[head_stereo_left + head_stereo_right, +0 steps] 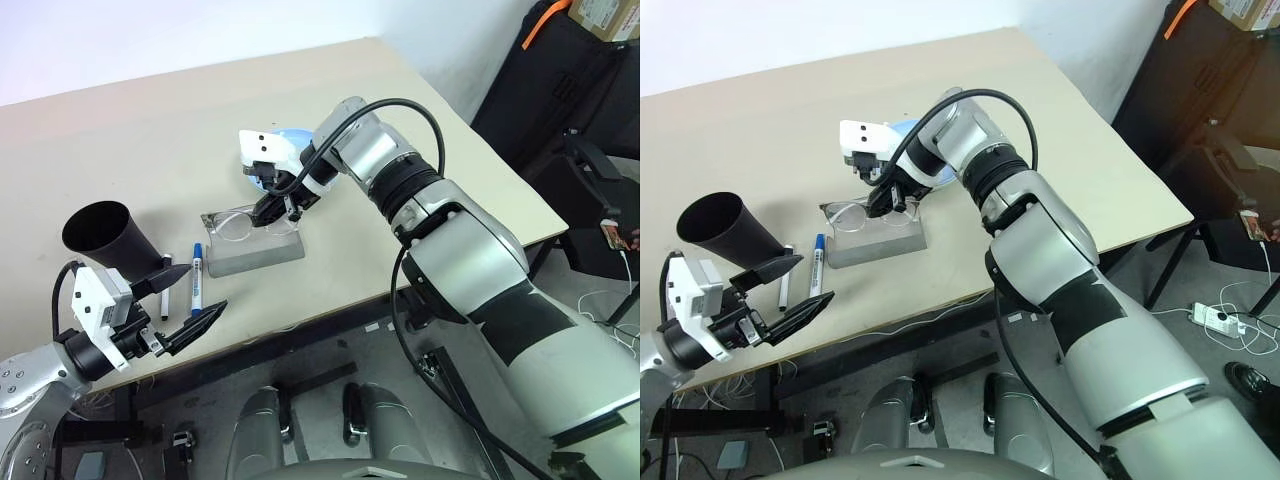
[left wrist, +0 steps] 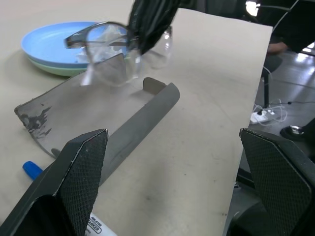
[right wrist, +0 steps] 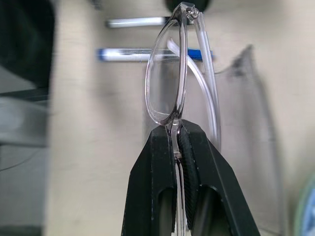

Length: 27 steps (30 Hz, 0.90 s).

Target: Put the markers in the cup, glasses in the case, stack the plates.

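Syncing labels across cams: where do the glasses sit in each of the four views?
Left eye view: glasses centre-left, pinched in the right claw above the grey case.
Right eye view: glasses left of centre, above the case.
Left wrist view: glasses near the top, hanging from the black claw.
Right wrist view: glasses in the middle, edge-on between the fingers.
Shared landmark: the grey case.

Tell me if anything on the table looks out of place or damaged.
The cup stands upright near the table's front edge, mouth open, with both markers on the table beside it. The open case has a scuffed, worn patch at one end. The plates are already stacked.
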Motion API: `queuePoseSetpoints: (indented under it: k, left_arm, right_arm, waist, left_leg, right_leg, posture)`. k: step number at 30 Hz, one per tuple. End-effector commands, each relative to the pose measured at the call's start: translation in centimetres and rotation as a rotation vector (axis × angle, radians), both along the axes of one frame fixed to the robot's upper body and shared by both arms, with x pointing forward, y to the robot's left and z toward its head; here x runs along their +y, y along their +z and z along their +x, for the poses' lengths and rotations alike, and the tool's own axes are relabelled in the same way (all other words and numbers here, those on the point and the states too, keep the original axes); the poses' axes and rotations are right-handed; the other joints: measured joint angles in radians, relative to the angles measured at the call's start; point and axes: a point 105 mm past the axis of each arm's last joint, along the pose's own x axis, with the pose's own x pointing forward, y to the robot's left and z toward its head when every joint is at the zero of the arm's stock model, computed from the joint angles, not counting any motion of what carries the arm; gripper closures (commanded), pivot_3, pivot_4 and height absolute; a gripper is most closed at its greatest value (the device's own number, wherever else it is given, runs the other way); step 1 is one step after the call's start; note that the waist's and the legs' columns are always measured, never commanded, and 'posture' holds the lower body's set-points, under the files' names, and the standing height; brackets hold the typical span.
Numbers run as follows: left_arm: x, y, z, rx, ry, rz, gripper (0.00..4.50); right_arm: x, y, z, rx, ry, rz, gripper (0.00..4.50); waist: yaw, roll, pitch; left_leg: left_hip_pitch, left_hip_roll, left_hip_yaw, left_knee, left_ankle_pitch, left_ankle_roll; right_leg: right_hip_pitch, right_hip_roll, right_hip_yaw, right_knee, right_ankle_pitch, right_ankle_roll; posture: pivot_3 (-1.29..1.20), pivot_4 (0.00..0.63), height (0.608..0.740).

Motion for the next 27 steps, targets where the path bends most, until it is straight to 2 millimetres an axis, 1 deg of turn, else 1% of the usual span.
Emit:
queuePoseSetpoints:
  k: [1, 6, 11, 15, 21, 27]
  left_arm:
    - [-0.1, 1.1, -0.5, -0.042, 0.003, 0.017, 0.00]
    - [0.2, 1.1, -0.9, -0.043, 0.016, 0.020, 0.00]
    - [0.4, 1.0, -0.9, -0.039, 0.020, 0.023, 0.00]
    - [0.4, 1.0, -0.8, -0.040, 0.016, 0.023, 0.00]
    - [0.2, 1.1, -0.9, -0.041, 0.013, 0.023, 0.00]
    - [-0.1, 1.1, -1.0, -0.042, 0.011, 0.018, 0.00]
  right_arm:
    - [0.8, 0.4, 0.3, -0.053, -0.007, 0.046, 4.46]
    - [0.9, -1.2, 0.8, -0.063, -0.062, 0.053, 4.46]
    - [1.5, -2.8, 0.5, -0.040, -0.068, 0.039, 4.46]
    - [1.4, -4.6, 0.0, -0.004, -0.063, -0.018, 4.46]
    - [1.4, -6.4, -0.5, -0.003, -0.032, -0.080, 4.46]
    - [1.5, -6.5, -1.0, 0.029, -0.013, -0.095, 4.46]
  waist:
    - [0.000, 0.000, 0.000]
    - [0.000, 0.000, 0.000]
    - [0.000, 0.000, 0.000]
    - [-0.001, 0.000, 0.000]
    - [-0.001, 0.000, 0.000]
    - [-0.001, 0.000, 0.000]
  left_leg:
    - [0.000, 0.000, 0.000, 0.000, 0.000, 0.000]
    - [0.000, 0.000, 0.001, 0.000, 0.000, 0.000]
    - [0.000, 0.000, 0.001, 0.001, 0.000, 0.000]
    - [0.000, 0.000, 0.001, 0.002, 0.000, 0.000]
    - [0.000, 0.002, 0.001, 0.003, 0.000, 0.000]
    - [0.001, 0.003, 0.001, 0.003, 0.000, 0.000]
  right_leg:
    - [0.000, 0.000, 0.000, 0.000, 0.000, 0.000]
    - [0.000, 0.000, 0.001, 0.000, 0.000, 0.000]
    - [0.001, 0.000, 0.001, 0.001, 0.000, 0.000]
    - [0.003, 0.002, 0.001, 0.001, 0.000, 0.000]
    - [0.004, 0.003, 0.002, 0.001, 0.000, 0.000]
    - [0.002, 0.003, 0.002, 0.001, 0.000, 0.000]
  posture:
    - [0.00, 0.150, 0.719]
    - [0.00, 0.150, 0.719]
    - [0.00, 0.150, 0.719]
    - [0.00, 0.150, 0.719]
    - [0.00, 0.150, 0.719]
    - [0.00, 0.150, 0.719]
